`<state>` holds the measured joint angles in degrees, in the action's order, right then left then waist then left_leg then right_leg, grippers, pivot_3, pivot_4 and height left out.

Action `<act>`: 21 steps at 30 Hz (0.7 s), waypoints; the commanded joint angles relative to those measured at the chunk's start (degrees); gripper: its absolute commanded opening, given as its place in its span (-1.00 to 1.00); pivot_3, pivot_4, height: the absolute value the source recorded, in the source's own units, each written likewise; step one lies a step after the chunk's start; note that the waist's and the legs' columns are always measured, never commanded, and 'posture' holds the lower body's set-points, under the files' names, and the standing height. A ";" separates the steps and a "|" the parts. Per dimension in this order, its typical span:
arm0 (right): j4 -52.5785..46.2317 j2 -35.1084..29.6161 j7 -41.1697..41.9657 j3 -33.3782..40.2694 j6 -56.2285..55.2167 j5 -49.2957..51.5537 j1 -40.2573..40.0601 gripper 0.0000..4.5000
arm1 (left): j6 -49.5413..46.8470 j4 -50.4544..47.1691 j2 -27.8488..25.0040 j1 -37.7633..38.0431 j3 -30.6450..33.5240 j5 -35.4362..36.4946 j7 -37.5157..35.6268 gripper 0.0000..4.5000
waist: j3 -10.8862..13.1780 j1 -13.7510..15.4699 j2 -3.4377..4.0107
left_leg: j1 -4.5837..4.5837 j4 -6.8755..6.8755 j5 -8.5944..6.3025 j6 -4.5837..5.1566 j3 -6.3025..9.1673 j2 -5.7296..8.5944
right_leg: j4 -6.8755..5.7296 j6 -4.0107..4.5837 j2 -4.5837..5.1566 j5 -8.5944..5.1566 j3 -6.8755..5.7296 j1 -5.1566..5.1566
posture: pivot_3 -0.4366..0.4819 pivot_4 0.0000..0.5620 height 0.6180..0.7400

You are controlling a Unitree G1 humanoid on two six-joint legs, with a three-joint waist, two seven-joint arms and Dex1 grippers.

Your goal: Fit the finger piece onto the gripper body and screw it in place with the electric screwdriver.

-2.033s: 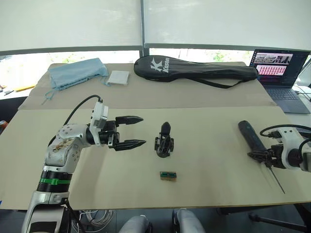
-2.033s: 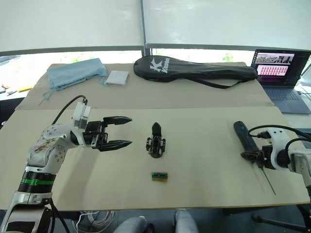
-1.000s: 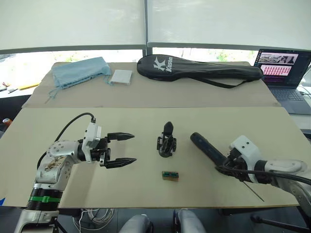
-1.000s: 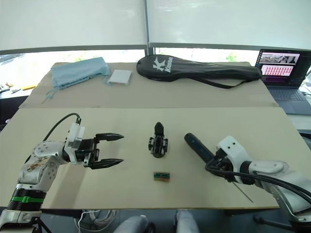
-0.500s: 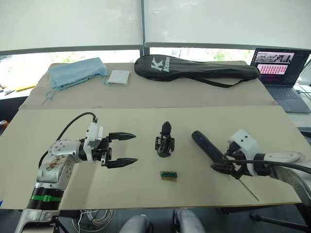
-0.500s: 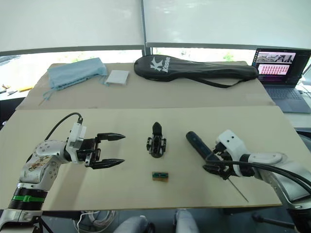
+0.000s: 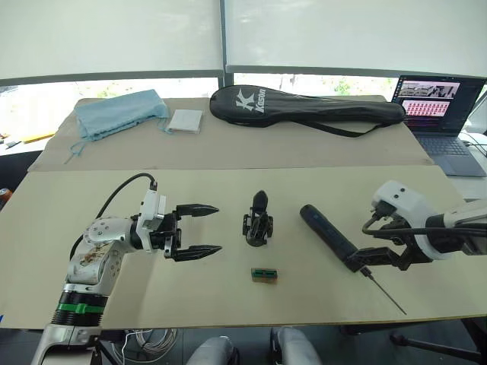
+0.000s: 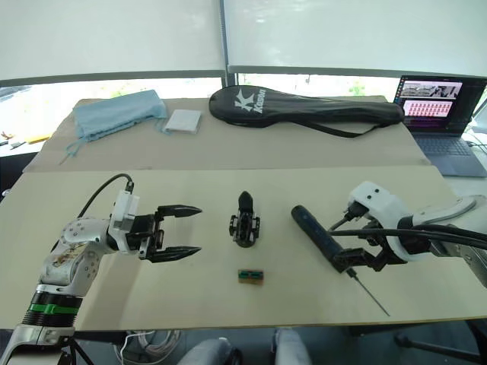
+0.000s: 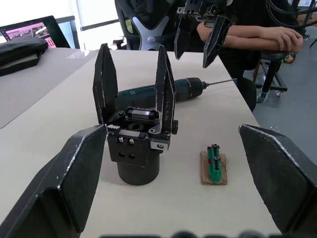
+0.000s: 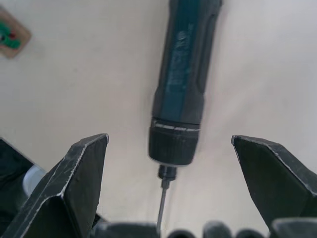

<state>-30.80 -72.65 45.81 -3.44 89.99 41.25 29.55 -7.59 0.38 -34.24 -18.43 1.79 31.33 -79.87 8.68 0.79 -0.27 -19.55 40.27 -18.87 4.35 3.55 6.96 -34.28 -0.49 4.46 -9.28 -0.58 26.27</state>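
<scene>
While the right gripper (image 8: 364, 262) hangs wide open and empty just above the screwdriver's (image 7: 329, 236) collar, a closing pinch that lands on the tapered nose rather than the thick grip could, I judge, squirt the round tool sideways or roll it across the table (image 7: 319, 182). The screwdriver lies flat at about 3 o'clock from the gripper body (image 7: 258, 225), its long axis running from 10 to 4 o'clock, butt toward 10, thin bit (image 7: 386, 296) toward 4 near the front edge. The gripper body stands mid-table with both fingers up in the left wrist view. The left gripper (image 7: 204, 229), at its 9 o'clock, is spread wide and empty. A small green part on card (image 7: 264, 274) lies at its 6 o'clock.
</scene>
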 commanded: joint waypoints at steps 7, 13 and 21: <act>6.08 3.00 -2.48 -14.98 2.07 -3.87 9.81 0.97 | 1.61 -3.26 -0.13 0.95 -2.65 -0.61 -2.21 1.00 | 0.00 -0.04 0.00 | -0.13 0.02 0.00 0.00 0.00 0.00 | 0.12 -0.01 0.00 0.06 -0.02 0.06 | -0.05 -0.47 1.00; 9.50 4.09 -1.71 -22.56 -0.72 -7.42 13.56 0.97 | 2.07 -4.30 0.01 2.51 -2.96 -0.67 -1.64 1.00 | 0.00 -0.04 0.01 | -0.16 0.03 0.00 0.00 0.01 0.00 | 0.13 0.00 0.00 0.07 -0.06 0.09 | -0.05 -0.47 1.00; 14.89 7.15 1.35 -32.15 -3.57 -11.74 19.08 0.97 | 2.05 -4.45 0.51 2.57 -3.47 -0.71 -1.33 1.00 | 0.00 -0.06 0.01 | -0.19 0.05 0.01 0.00 0.02 0.00 | 0.12 0.01 0.00 0.07 -0.08 0.11 | -0.05 -0.47 1.00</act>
<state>-16.30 -65.37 46.17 -34.64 87.63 31.15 46.56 -6.18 -2.17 -33.77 -15.57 -1.63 30.40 -81.42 8.68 0.73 -0.26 -19.76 40.32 -18.87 4.35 3.57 6.97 -34.16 -0.47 4.46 -9.20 -0.66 26.39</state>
